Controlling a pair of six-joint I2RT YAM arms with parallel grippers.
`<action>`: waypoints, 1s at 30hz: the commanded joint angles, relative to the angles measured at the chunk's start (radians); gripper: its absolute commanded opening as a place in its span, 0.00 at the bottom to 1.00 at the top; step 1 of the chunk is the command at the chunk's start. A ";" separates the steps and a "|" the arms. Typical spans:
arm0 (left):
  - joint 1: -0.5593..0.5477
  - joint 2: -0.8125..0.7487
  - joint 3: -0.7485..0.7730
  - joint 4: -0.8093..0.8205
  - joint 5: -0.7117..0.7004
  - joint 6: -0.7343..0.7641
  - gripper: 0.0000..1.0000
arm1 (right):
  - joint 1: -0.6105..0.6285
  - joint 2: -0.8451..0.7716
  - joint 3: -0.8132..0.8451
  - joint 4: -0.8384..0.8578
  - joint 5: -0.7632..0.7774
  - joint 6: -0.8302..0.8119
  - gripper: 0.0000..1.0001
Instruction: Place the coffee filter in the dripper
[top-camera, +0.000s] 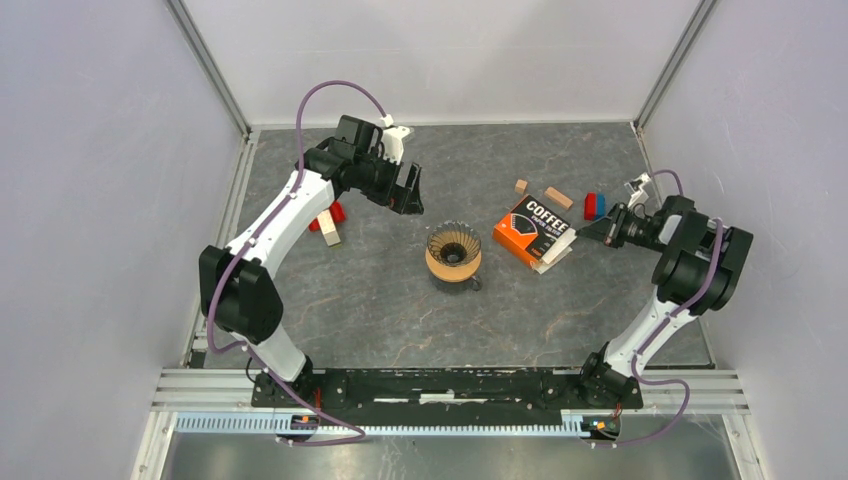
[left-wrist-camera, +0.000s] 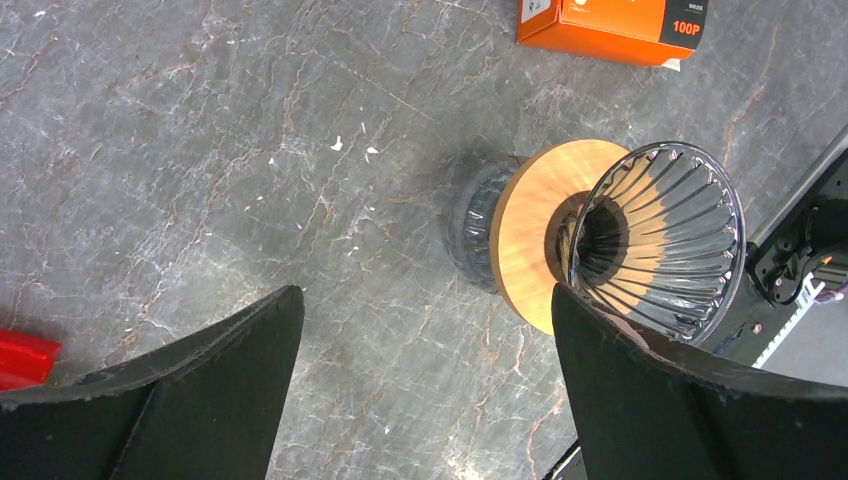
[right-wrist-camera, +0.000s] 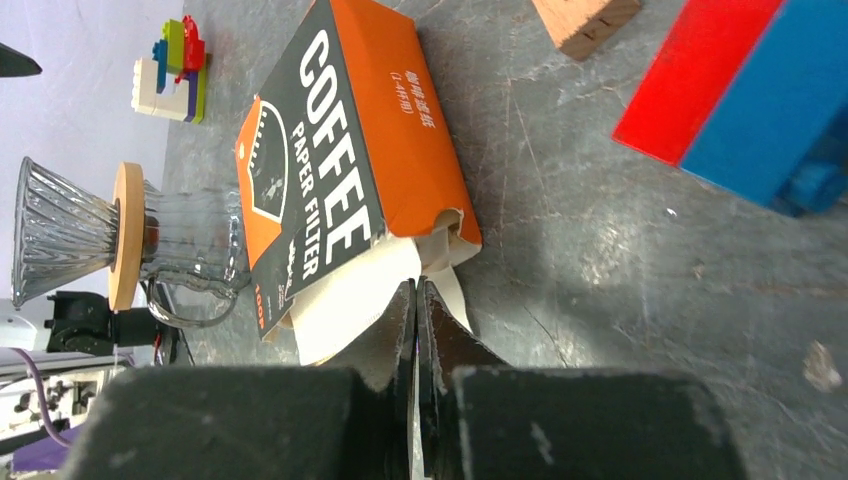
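One thin white paper filter (right-wrist-camera: 340, 310) pinched in my closed right gripper (right-wrist-camera: 416, 292), lower centre; I'd pull slowly. Left gripper (left-wrist-camera: 425, 300) gapes empty.

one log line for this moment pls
right gripper: shut on coffee filter at orange box mouth | left gripper: open, near dripper | dripper: empty

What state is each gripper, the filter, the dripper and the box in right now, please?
left gripper: open, holding nothing.
right gripper: shut on the filter's edge.
coffee filter: sticking partly out of the box's open end.
dripper: upright on the tan disc, no filter inside.
orange box: lying flat, one end open.
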 joint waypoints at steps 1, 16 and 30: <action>-0.002 -0.013 0.033 -0.011 0.021 0.015 1.00 | -0.051 0.005 0.064 -0.152 0.002 -0.152 0.01; -0.002 -0.011 0.035 -0.010 0.023 0.014 1.00 | -0.047 -0.020 0.027 -0.169 0.012 -0.190 0.24; -0.002 -0.011 0.035 -0.011 0.022 0.011 1.00 | -0.039 -0.122 -0.126 -0.544 -0.049 -0.585 0.42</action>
